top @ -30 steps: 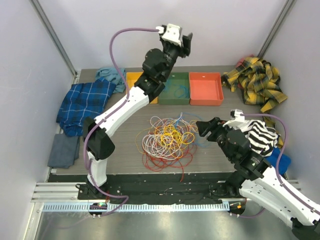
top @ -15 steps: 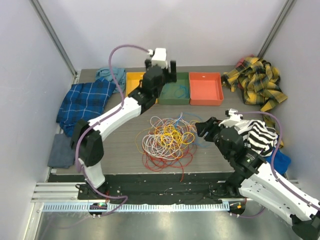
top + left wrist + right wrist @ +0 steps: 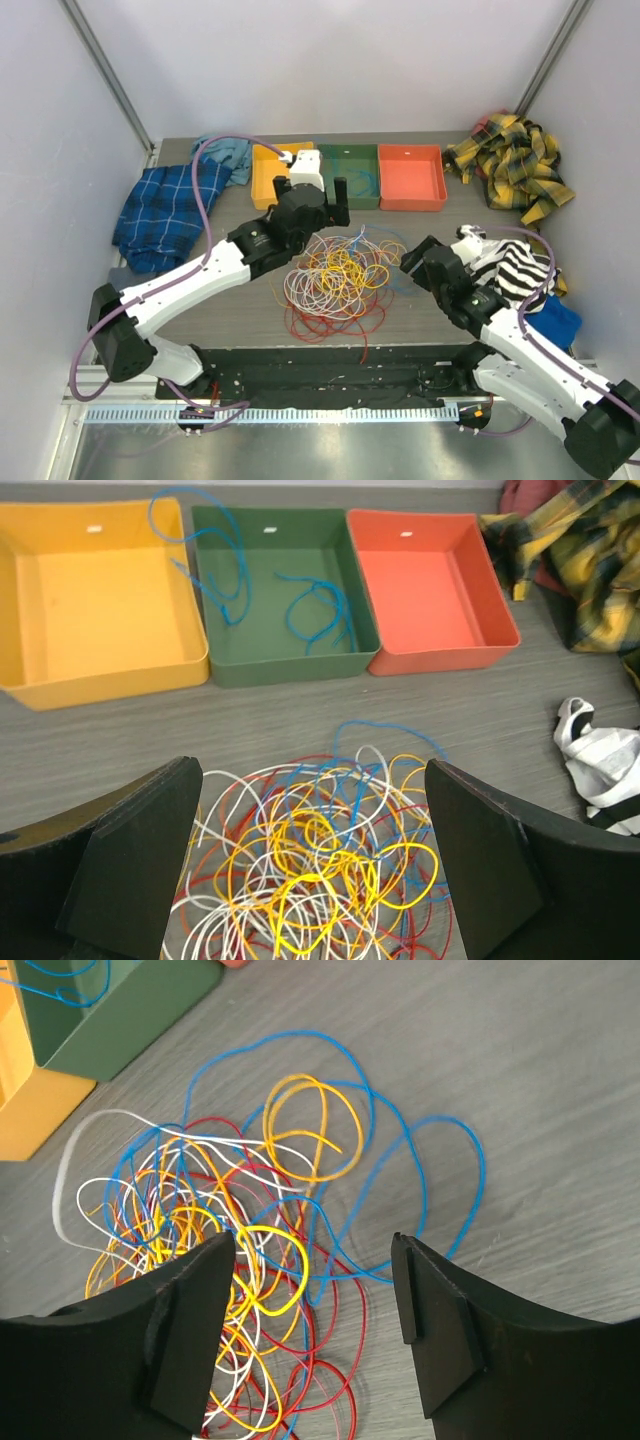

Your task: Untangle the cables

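Right tool (image 3: 412,257) hovers right of centre above the surface (image 3: 420,310), fingers spread wide, holding nothing. It points left at the right edge of the cables (image 3: 335,280). In the right wrist view the tool (image 3: 312,1250) hangs over blue and red loops of the cables (image 3: 230,1240), not touching as far as can be seen.

The cables are one tangled pile at the centre of the surface: red, orange, yellow, white and blue loops overlapping. A red loop trails toward the near edge and blue loops spill to the right.

Left tool (image 3: 316,205) is at the far edge of the pile, fingers wide apart and empty. In the left wrist view the tool (image 3: 312,770) frames the far part of the cables (image 3: 320,880), with the bins beyond.

Three bins stand in a row at the far side: yellow bin (image 3: 262,180) on the left, green bin (image 3: 360,195) in the middle, red bin (image 3: 410,200) on the right. Blue strands (image 3: 310,600) lie in the green bin (image 3: 290,665), and one hangs over the wall next to the yellow bin (image 3: 100,670).

Striped cloth (image 3: 520,270) lies near right, behind the right arm. Grey cloth (image 3: 125,300) and blue plaid cloth (image 3: 165,205) lie on the left, and the yellow plaid cloth (image 3: 515,165) far right.
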